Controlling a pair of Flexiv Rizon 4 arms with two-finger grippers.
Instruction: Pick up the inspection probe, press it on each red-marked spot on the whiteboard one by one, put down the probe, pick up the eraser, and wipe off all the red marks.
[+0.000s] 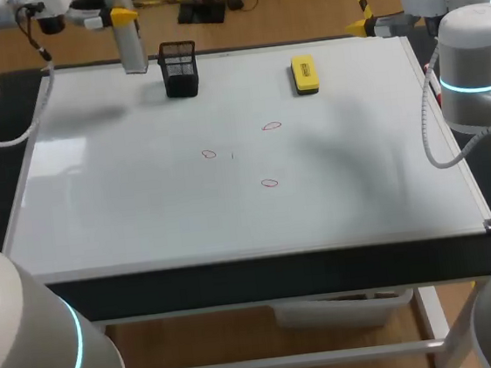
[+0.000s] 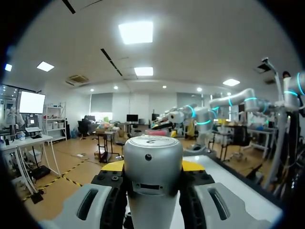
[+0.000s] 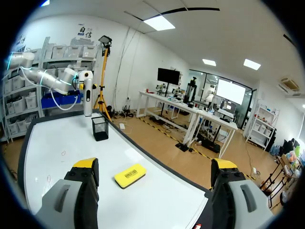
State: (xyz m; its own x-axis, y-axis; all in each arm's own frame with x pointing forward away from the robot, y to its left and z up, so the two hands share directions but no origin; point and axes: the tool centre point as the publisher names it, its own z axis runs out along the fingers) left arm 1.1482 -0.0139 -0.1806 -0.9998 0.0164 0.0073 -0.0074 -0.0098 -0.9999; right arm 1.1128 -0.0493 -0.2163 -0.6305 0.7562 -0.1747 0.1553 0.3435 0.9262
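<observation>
My left gripper [image 1: 122, 17] hangs over the whiteboard's [image 1: 142, 204] far left corner, shut on the silver inspection probe [image 1: 132, 48]. The probe stands upright just left of the black mesh holder [image 1: 180, 69]. In the left wrist view the probe's round body [image 2: 152, 157] fills the gap between the fingers of the left gripper [image 2: 152, 168]. Three small red marks [image 1: 272, 127], [image 1: 209, 153], [image 1: 269, 182] sit mid-board. The yellow eraser [image 1: 304, 73] lies at the far right of the board. My right gripper [image 1: 359, 12] is open beyond the board's far right corner. From the right gripper [image 3: 155, 168], the eraser [image 3: 129, 175] lies just ahead.
The mesh holder [image 3: 100, 128] stands on the board's far edge, close to the probe [image 3: 88, 98]. The board's metal frame [image 1: 453, 153] runs along the right side, beside my right arm's base.
</observation>
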